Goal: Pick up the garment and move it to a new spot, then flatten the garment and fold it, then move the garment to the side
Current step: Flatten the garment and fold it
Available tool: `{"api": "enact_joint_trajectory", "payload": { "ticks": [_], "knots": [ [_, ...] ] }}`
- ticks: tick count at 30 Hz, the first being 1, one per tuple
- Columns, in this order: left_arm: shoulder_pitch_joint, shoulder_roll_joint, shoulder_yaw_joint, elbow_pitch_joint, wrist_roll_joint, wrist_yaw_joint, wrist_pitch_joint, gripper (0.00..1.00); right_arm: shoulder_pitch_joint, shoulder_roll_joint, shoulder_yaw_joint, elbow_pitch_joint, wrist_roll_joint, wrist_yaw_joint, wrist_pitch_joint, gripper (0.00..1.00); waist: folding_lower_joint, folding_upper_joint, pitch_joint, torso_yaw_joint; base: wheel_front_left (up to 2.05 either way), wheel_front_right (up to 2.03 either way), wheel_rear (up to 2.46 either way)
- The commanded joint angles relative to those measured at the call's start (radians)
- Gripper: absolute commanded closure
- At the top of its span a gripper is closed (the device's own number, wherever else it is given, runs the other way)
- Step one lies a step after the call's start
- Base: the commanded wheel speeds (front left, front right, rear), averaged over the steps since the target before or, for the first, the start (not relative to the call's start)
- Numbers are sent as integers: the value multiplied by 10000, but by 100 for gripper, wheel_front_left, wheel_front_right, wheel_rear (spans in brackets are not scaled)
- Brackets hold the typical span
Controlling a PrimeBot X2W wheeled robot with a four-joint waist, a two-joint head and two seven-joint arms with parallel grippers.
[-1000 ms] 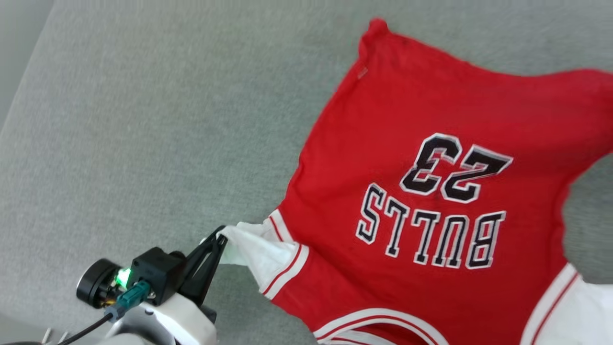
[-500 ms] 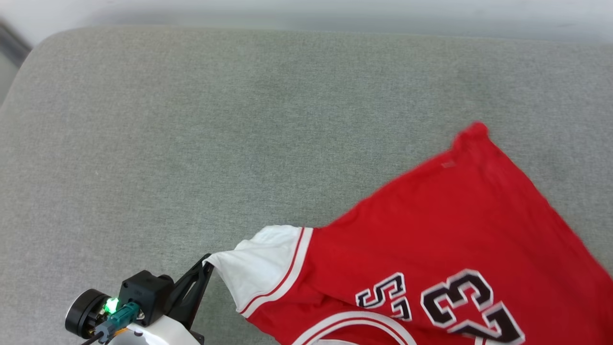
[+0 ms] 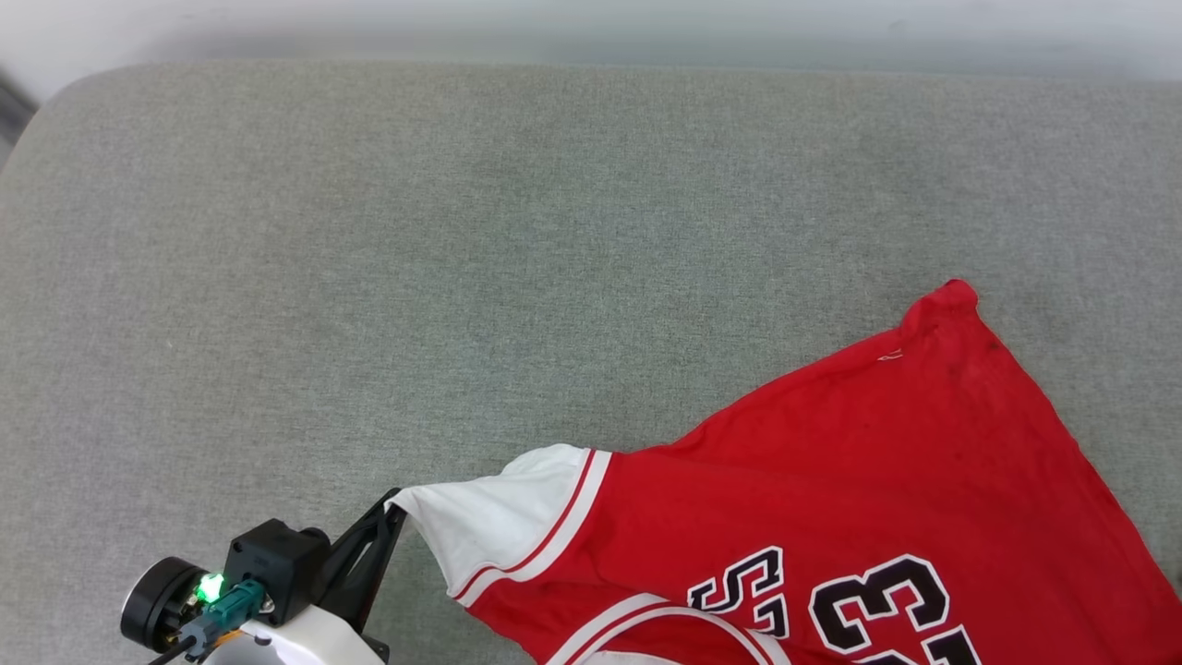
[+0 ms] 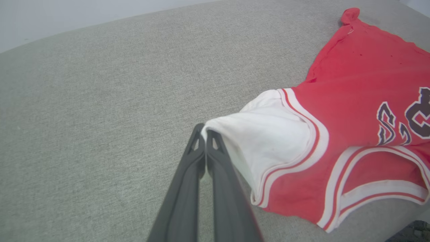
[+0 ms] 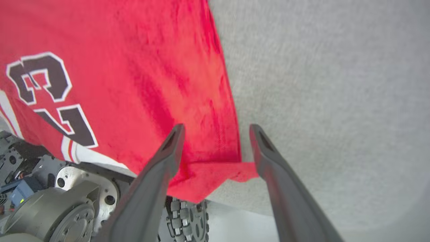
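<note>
1. Clamped shut with the left hand (image 4: 204, 134) on the white sleeve tip of the shirt (image 3: 831, 489).
2. Laid print-up on the grey cushion (image 3: 462, 231), low and right in the head view, sleeve stretched toward the left hand.
3. Spread wide at the right hand (image 5: 216, 129), gripping nothing, with a red hem corner loose between its fingers.

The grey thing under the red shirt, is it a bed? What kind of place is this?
Probably a bed or sofa indoors; I can't be sure. The grey surface is woven fabric with a rounded corner, a pale wall stands behind it, and the red shirt lies on it.
</note>
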State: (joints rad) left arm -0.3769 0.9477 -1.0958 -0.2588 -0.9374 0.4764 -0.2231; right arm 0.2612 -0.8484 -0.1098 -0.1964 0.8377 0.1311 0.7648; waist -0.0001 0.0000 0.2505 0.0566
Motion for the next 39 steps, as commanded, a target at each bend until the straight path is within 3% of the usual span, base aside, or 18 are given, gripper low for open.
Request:
{"api": "enact_joint_trajectory", "payload": {
  "ticks": [1,7,14,22,27,31,36,38,39],
  "knots": [
    [-7,-32,29,15,27,0,-23,100,-436,-213,-246,-276,36,-7,30,0,1,0,42,25,0,0,0],
    [-325,-238,31,88,189,-150,-7,100,-2390,-1063,-513,-922,131,-7,761,0,1,0,435,308,0,0,0],
    [-898,-622,-73,252,529,-390,147,100,-5297,-1500,1242,-568,6,-7,2569,0,1,0,1096,851,0,0,0],
    [-1471,-960,-92,271,862,-498,239,100,-8371,-290,3498,730,-1059,-7,4371,0,1,0,1827,1381,0,0,0],
    [-1642,-1147,-73,341,933,-540,181,100,-9385,431,4191,1998,-1603,-7,4309,0,1,0,2295,1610,0,0,0],
    [-1671,-1282,-67,463,961,-594,128,100,-9349,801,4561,2832,-1688,-6,3963,0,1,0,2514,1731,0,0,0],
    [-1647,-1362,-56,546,952,-610,73,100,-8605,713,5409,3320,-1531,-4,3882,0,1,0,2542,1726,0,0,0],
    [-1602,-1392,-55,604,902,-618,78,100,-8559,755,5501,3348,-1386,-4,3489,100,1,0,2466,1658,0,0,0],
    [-1571,-1392,-64,634,878,-619,71,100,-8622,823,5455,3346,-1296,-4,3231,100,1,0,2392,1609,0,0,0]
  ]
}}
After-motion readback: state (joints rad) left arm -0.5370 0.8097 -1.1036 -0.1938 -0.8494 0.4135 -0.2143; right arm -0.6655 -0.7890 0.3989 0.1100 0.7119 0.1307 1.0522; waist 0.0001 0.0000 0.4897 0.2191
